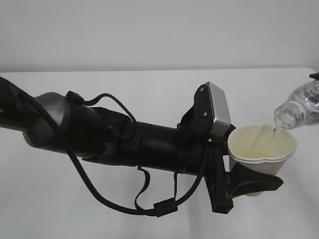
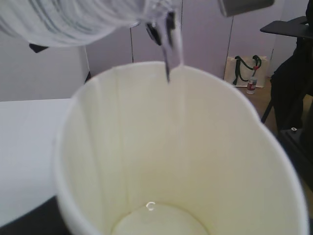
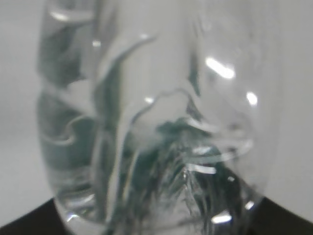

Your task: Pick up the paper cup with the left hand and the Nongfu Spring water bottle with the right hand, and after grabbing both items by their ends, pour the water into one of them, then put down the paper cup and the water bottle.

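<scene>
My left gripper (image 1: 256, 172) is shut on the paper cup (image 1: 261, 147) and holds it upright above the table, at the right of the exterior view. One black finger (image 1: 254, 185) shows across the front of the cup; the other is hidden behind it. The Nongfu Spring water bottle (image 1: 299, 105) leans in from the upper right, its neck pointing down over the cup's rim. A thin stream of water (image 1: 274, 132) falls into the cup. In the left wrist view the cup's cream inside (image 2: 195, 161) fills the frame, with a little water (image 2: 161, 223) at the bottom. My right gripper (image 3: 156, 229) is shut on the bottle (image 3: 156, 122).
The white table (image 1: 149, 89) runs back to a plain pale wall. My left arm with its looping cables (image 1: 124, 144) lies across the middle. Beyond the table, the left wrist view shows a bag with green handles (image 2: 243, 71) and dark equipment (image 2: 291, 107).
</scene>
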Controlling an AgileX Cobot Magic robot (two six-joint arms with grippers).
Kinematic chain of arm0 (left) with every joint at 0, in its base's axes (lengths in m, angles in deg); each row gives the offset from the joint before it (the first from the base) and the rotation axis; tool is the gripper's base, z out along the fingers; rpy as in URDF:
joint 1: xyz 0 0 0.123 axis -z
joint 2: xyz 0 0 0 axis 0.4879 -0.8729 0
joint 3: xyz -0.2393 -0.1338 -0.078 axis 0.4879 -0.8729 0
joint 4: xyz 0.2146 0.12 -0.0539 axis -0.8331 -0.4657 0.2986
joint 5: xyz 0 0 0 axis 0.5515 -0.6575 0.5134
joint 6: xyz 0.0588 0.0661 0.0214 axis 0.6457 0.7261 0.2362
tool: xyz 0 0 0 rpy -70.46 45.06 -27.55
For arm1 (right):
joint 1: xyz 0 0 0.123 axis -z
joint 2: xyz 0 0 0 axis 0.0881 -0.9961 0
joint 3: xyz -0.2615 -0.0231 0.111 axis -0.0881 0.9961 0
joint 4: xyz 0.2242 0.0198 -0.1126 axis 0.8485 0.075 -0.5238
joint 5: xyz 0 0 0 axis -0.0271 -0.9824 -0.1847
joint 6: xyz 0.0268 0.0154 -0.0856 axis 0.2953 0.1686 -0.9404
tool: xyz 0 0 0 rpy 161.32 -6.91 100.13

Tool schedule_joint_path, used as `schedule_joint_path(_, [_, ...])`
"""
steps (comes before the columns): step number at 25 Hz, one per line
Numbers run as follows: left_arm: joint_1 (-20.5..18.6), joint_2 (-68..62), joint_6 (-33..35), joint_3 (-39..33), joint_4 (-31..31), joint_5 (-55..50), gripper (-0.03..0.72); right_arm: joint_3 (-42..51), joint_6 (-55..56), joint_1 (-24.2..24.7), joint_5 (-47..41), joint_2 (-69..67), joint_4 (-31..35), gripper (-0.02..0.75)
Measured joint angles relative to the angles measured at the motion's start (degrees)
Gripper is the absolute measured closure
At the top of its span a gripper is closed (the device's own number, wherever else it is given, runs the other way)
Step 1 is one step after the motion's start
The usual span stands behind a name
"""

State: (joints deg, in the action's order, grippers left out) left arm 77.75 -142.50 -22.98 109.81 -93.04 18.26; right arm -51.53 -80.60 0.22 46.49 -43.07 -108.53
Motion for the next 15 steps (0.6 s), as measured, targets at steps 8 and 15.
schedule_joint_path(8, [0.0,0.0,0.0,0.0,0.0,0.0,0.257,0.0,-0.1,0.0,0.0,0.0,-0.1,0.336])
schedule_joint_path(15, [0.0,0.0,0.0,0.0,0.0,0.0,0.257,0.0,-0.1,0.0,0.1,0.0,-0.7,0.336])
